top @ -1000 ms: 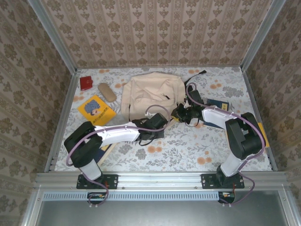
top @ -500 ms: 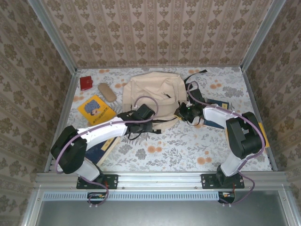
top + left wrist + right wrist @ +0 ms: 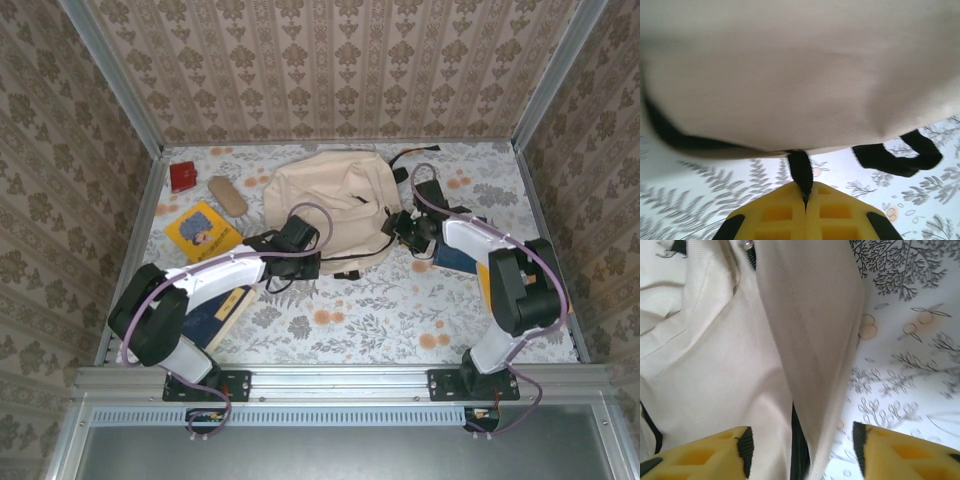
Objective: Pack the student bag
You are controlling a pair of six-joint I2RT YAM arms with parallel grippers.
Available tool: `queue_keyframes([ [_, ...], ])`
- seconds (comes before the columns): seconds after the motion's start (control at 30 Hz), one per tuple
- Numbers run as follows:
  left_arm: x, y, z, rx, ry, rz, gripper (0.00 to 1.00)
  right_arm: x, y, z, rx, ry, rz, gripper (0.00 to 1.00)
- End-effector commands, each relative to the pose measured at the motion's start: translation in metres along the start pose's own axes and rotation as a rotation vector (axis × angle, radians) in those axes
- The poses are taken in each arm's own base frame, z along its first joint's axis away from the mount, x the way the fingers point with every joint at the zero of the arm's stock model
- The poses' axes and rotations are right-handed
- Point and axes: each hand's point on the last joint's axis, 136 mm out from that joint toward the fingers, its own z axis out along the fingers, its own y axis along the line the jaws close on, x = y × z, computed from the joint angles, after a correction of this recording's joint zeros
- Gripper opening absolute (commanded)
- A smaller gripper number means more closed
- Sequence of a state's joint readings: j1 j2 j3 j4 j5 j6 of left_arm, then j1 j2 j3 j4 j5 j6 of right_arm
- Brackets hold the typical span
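The student bag lies flat at the back middle of the table, beige with black straps. My left gripper is at its near edge. In the left wrist view its yellow fingers are shut on a black strap that hangs from the bag. My right gripper is at the bag's right edge. In the right wrist view it stands open, with a raised fold of the bag's fabric and a dark zipper line between the fingers, which are apart from it.
A red box, a tan case and a yellow book lie at the back left. A dark book lies under the left arm. A blue book lies under the right arm. A black strap loop trails behind the bag.
The right gripper has opened and let go of the bag's edge. The left gripper has moved back and left while still shut on the strap. The bag has shifted slightly.
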State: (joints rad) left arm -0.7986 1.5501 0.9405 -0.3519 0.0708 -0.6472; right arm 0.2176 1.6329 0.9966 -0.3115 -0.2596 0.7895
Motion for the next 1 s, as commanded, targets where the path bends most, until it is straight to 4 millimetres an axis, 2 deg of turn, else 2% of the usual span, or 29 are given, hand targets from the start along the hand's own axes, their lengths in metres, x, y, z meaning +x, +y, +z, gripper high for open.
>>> queue_keyframes([
  [0.0, -0.01, -0.042, -0.002, 0.147, -0.014, 0.101, 0.0, 0.016, -0.007, -0.03, 0.0, -0.008, 0.034, 0.64],
  [0.17, -0.015, -0.081, -0.008, 0.232, -0.023, 0.187, 0.0, 0.045, 0.002, -0.044, -0.16, 0.025, 0.195, 0.66],
  [0.27, -0.02, -0.106, -0.013, 0.297, -0.035, 0.219, 0.0, 0.056, 0.008, -0.044, -0.212, 0.041, 0.261, 0.67],
  [0.4, -0.022, -0.125, -0.009, 0.328, -0.026, 0.238, 0.0, 0.061, 0.019, -0.042, -0.256, 0.055, 0.303, 0.67],
  [0.57, -0.021, -0.127, -0.002, 0.322, -0.013, 0.233, 0.0, 0.061, 0.03, -0.038, -0.311, 0.069, 0.348, 0.72],
  [0.7, -0.018, -0.12, 0.003, 0.291, -0.003, 0.223, 0.0, 0.059, 0.034, -0.039, -0.341, 0.054, 0.355, 0.72],
  [0.83, -0.017, -0.119, 0.004, 0.288, 0.002, 0.218, 0.0, 0.056, 0.031, -0.04, -0.335, 0.026, 0.351, 0.76],
  [0.97, -0.018, -0.12, 0.003, 0.29, 0.001, 0.223, 0.0, 0.056, 0.031, -0.03, -0.309, 0.048, 0.367, 0.79],
])
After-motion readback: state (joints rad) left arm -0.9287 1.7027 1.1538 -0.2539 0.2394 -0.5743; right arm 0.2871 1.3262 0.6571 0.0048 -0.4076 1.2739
